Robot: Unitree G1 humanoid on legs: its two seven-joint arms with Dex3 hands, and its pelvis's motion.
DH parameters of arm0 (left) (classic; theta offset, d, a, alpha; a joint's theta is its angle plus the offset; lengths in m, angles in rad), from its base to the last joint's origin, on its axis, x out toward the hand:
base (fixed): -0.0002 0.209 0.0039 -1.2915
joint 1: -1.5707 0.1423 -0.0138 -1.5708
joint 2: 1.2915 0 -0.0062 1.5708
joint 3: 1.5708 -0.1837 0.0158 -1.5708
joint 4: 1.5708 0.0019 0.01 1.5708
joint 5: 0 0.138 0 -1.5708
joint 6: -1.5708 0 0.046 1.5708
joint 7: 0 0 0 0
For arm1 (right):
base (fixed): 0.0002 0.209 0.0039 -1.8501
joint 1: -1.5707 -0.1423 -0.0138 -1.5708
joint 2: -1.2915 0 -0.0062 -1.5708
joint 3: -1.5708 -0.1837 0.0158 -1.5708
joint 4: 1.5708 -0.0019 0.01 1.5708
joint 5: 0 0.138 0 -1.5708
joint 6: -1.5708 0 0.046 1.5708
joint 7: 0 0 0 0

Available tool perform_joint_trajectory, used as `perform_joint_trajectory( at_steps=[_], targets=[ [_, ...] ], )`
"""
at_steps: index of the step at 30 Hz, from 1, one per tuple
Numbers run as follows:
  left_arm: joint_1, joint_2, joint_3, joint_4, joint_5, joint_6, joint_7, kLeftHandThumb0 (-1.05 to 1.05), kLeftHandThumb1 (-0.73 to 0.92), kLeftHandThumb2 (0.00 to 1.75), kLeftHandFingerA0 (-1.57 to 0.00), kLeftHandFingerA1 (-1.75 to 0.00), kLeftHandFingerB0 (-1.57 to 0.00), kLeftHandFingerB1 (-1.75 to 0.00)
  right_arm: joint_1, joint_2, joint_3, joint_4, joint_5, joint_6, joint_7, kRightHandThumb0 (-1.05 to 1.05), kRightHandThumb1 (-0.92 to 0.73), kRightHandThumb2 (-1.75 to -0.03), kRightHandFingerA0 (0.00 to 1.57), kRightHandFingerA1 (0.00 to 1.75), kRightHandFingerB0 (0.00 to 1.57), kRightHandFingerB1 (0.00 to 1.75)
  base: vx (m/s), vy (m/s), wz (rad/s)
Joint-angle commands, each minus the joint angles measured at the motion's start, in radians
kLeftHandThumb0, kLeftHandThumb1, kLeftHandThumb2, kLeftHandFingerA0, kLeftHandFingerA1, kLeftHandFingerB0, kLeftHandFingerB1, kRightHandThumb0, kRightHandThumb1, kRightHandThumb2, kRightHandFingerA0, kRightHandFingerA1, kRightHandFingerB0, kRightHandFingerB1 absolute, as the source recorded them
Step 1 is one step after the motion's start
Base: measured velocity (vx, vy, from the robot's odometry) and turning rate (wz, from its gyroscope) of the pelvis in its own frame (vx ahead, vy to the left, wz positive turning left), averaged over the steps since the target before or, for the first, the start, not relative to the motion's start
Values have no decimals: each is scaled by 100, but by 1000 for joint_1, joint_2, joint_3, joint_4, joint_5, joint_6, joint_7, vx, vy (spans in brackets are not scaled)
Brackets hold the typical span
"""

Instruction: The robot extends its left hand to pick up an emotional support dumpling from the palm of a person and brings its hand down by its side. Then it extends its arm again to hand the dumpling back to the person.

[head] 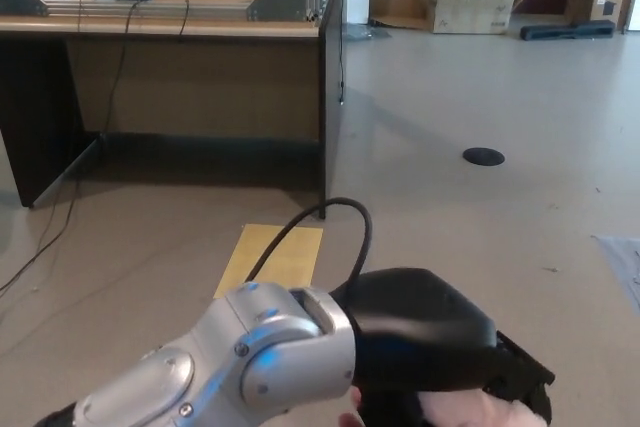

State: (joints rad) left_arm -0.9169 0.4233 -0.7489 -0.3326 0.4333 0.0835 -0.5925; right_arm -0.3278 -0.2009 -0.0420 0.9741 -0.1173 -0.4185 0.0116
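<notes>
A: head view, what's the left hand [440, 347] doing?
B: low at the bottom edge of the frame, black fingers [520, 387] curled over the pale dumpling [470, 412] and gripping it; silver forearm [200, 377] comes in from the bottom-left corner

A: where's the dumpling exactly?
B: tucked under the palm, only a pale patch showing below the fingers, cut by the bottom edge

A: right hand?
B: not showing anywhere

A: cable?
B: black cable [330, 222] loops up from the wrist and arcs back down

A: background?
B: wooden desk [200, 57] at upper left, clutter on its far edge. Yellow floor mat [275, 252] just off the desk's near right corner. Cardboard box [465, 2] by the far wall, dark round floor plate [484, 156] well apart to the right
</notes>
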Motion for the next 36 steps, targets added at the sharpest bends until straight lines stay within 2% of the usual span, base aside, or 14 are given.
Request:
perform_joint_trajectory(
  at_steps=[1,2,11,12,16,18,20,21,27,28,31,32,35,36],
  targets=[
    [94,68,-62,87,359,-316,342,-51,48,79,-104,-128,-74,-59,-11,-36,-4,1,9,-42,29,-51,-48,-80,71,68,35,46,0,0,0],
    [92,69,-56,86,342,-318,324,-53,47,78,-104,-131,-76,-59,-10,-36,-5,-3,11,-35,30,-42,-59,-58,78,63,41,33,0,0,0],
    [98,70,-15,94,319,-349,301,-54,47,77,-102,-135,-80,-59,-4,-33,-11,-20,21,-26,43,-37,-61,-60,79,67,41,35,0,0,0],
    [116,64,0,95,307,-353,325,-44,53,59,-98,-149,-89,-49,-1,-33,-7,-16,17,-61,42,-46,-67,-61,67,53,48,39,0,0,0],
    [174,32,59,117,296,-405,443,-43,51,59,-99,-152,-91,-50,3,-33,2,-18,1,-82,31,-44,-69,-61,71,53,56,43,0,0,0],
    [185,19,104,129,373,-456,615,-47,52,56,-102,-155,-92,-48,-9,-41,17,-10,-31,-54,-6,-37,-69,-60,83,58,65,47,0,0,0],
    [171,26,138,130,402,-484,684,-44,55,57,-100,-156,-91,-53,-20,-37,9,7,-18,-44,-3,-39,-65,-58,83,56,61,44,0,0,0],
    [162,28,179,125,382,-496,698,-37,59,57,-94,-163,-89,-59,-27,-32,-2,19,0,-49,9,-49,-63,-59,80,51,47,36,0,0,0],
    [140,24,315,111,312,-519,727,-26,55,60,-95,-153,-85,-75,-28,-28,-5,31,2,-65,7,-45,-63,-59,84,50,44,35,0,0,0],
    [137,25,346,111,291,-528,737,-28,60,60,-92,-171,-83,-88,-24,-28,-3,27,-1,-57,5,-41,-64,-59,78,47,45,35,0,0,0],
    [123,41,442,99,283,-563,780,-36,58,57,-94,-169,-89,-77,-15,-24,-1,23,-1,-48,6,-42,-63,-59,77,48,46,35,0,0,0],
    [119,48,456,93,297,-570,789,-34,58,57,-95,-171,-87,-90,-14,-25,0,23,-2,-46,6,-42,-63,-59,77,47,45,35,0,0,0],
    [117,50,478,92,317,-588,796,-34,58,57,-95,-171,-87,-90,-13,-26,2,22,-5,-43,5,-42,-63,-59,77,47,45,35,0,0,0],
    [115,55,515,92,311,-607,815,-29,64,64,-95,-158,-82,-102,-12,-26,1,24,-3,-47,6,-41,-63,-59,79,48,46,35,0,0,0]
  ],
)
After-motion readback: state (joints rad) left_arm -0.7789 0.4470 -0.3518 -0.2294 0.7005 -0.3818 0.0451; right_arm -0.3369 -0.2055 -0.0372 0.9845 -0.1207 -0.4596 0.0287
